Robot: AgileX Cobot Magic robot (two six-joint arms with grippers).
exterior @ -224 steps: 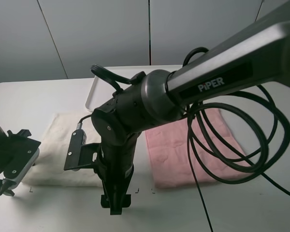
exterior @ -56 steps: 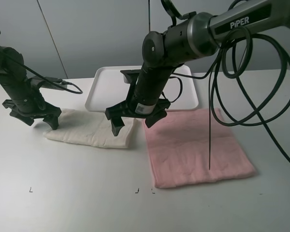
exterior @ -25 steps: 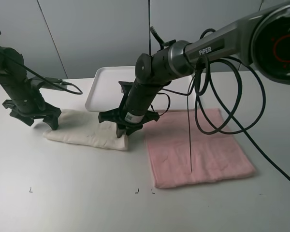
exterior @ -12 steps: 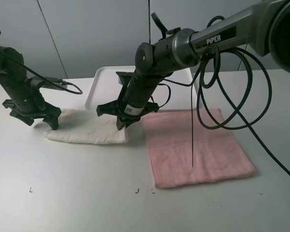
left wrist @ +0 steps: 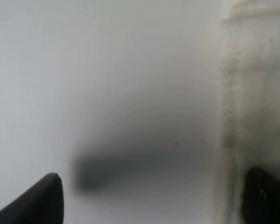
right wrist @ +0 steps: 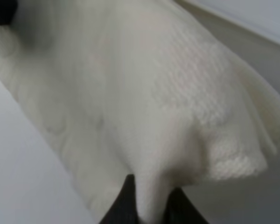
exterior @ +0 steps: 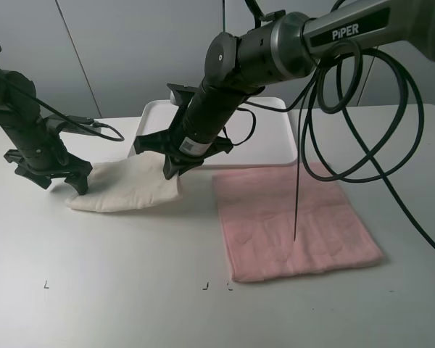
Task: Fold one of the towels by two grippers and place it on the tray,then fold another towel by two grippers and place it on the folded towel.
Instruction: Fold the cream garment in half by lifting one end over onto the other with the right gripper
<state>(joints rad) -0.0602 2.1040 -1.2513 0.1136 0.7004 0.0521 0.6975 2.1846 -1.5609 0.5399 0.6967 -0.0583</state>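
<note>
The white towel (exterior: 123, 192) lies folded on the table at the left. My right gripper (exterior: 172, 170) reaches across the middle and is shut on its right end, holding that end lifted. In the right wrist view the white towel (right wrist: 144, 93) is pinched between the dark fingertips (right wrist: 126, 200). My left gripper (exterior: 60, 183) is open, pointing down at the towel's left end. In the left wrist view the towel's edge (left wrist: 252, 93) lies beside one fingertip (left wrist: 266, 198). The pink towel (exterior: 290, 217) lies flat at the right. The white tray (exterior: 272, 141) stands behind.
The right arm's black cable (exterior: 348, 145) loops above the pink towel. Small black marks (exterior: 206, 286) sit on the table near its front edge. A grey panelled wall is behind the table.
My right gripper has shut on the white towel's right end and lifted it. The left arm has moved to the towel's left end.
</note>
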